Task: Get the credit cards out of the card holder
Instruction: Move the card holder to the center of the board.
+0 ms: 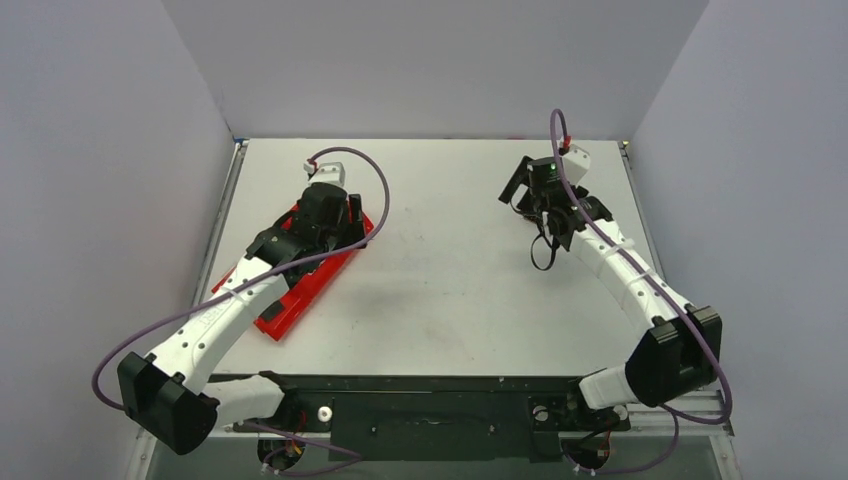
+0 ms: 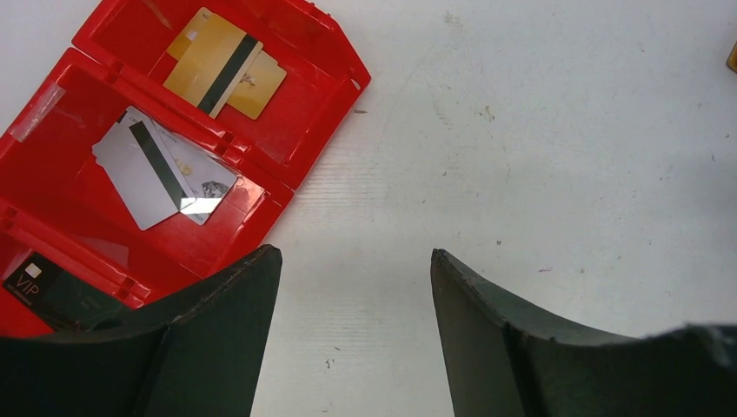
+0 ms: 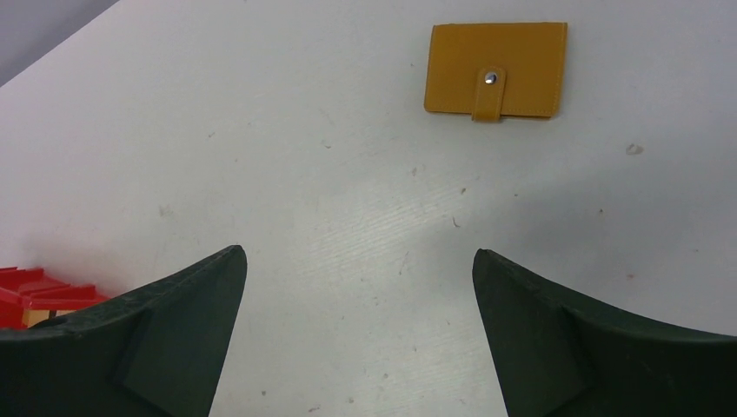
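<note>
1. Right gripper (image 3: 358,254) hangs wide and empty over the table, the card holder (image 3: 495,71) lying flat ahead of it, snapped shut; our left gripper (image 2: 355,252) is part open and empty too.
2. We judge the snap the risk: a one-sided tug could drag the holder along unopened.
3. No credit cards show at the holder. Our red tray (image 2: 304,139) keeps gold cards (image 2: 222,65), white cards (image 2: 152,174) and a black card (image 2: 39,287) in separate compartments.

Tan card holder (image 3: 495,71), snapped shut.
Flat on the white table (image 3: 348,200), strap side up; pale grey credit cards (image 2: 161,169) overlapping, stripe up, in the red tray's (image 2: 323,113) middle compartment.
</note>
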Controlling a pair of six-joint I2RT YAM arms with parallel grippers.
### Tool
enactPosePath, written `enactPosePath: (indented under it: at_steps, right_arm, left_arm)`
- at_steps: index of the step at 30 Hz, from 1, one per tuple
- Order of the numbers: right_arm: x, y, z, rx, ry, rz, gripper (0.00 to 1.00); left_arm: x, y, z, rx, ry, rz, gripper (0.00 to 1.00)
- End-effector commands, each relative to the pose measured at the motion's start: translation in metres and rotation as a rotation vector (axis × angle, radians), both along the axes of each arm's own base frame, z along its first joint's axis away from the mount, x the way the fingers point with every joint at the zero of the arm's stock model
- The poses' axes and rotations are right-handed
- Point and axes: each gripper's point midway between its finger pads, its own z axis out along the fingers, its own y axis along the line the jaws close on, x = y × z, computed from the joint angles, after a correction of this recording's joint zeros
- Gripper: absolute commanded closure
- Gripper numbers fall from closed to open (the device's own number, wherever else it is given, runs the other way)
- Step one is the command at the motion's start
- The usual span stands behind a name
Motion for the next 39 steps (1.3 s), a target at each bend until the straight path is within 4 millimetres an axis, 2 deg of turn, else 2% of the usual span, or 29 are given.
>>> enactPosePath:
  at_steps: [1,7,8,9,12,14,19,20,21,24,27,32,39]
  right_arm:
    - [0.025,-0.011,-0.001,0.033,0.022,-0.056,0.01]
    - [0.063,-0.042,-0.020,-0.009,0.062,-0.168,0.01]
    - [0.069,-0.050,-0.018,-0.019,0.056,-0.189,0.01]
    - [0.073,-0.054,-0.028,-0.029,0.077,-0.198,0.01]
    - [0.089,-0.074,-0.036,-0.032,0.098,-0.237,0.01]
    - [0.098,-0.086,-0.056,-0.029,0.142,-0.255,0.01]
    - [0.116,-0.114,-0.080,-0.017,0.192,-0.283,0.01]
    - [0.118,-0.121,-0.093,-0.015,0.220,-0.291,0.01]
    - [0.122,-0.122,-0.095,0.000,0.225,-0.287,0.01]
    - [0.126,-0.137,-0.120,0.029,0.276,-0.305,0.01]
    - [0.131,-0.142,-0.135,0.050,0.302,-0.305,0.01]
    - [0.137,-0.146,-0.142,0.070,0.316,-0.307,0.02]
    - [0.133,-0.146,-0.164,0.073,0.392,-0.326,0.11]
  left_arm:
    - [0.006,0.000,0.017,0.007,-0.017,-0.011,0.38]
    - [0.004,0.004,0.015,0.024,0.004,-0.014,0.38]
    - [0.003,0.004,0.016,0.025,0.003,-0.016,0.38]
    - [0.003,0.005,0.015,0.029,0.007,-0.015,0.38]
    - [0.001,0.006,0.017,0.026,0.005,-0.024,0.38]
    - [0.000,0.007,0.017,0.028,0.008,-0.027,0.38]
    - [-0.001,0.008,0.016,0.029,0.017,-0.035,0.38]
    - [-0.002,0.008,0.015,0.030,0.019,-0.038,0.38]
    - [-0.002,0.007,0.014,0.028,0.022,-0.043,0.38]
    - [-0.003,0.006,0.011,0.028,0.034,-0.048,0.38]
    - [-0.004,0.006,0.008,0.031,0.045,-0.049,0.38]
    - [-0.003,0.006,0.007,0.029,0.054,-0.048,0.38]
    - [-0.004,0.005,0.006,0.019,0.065,-0.047,0.38]
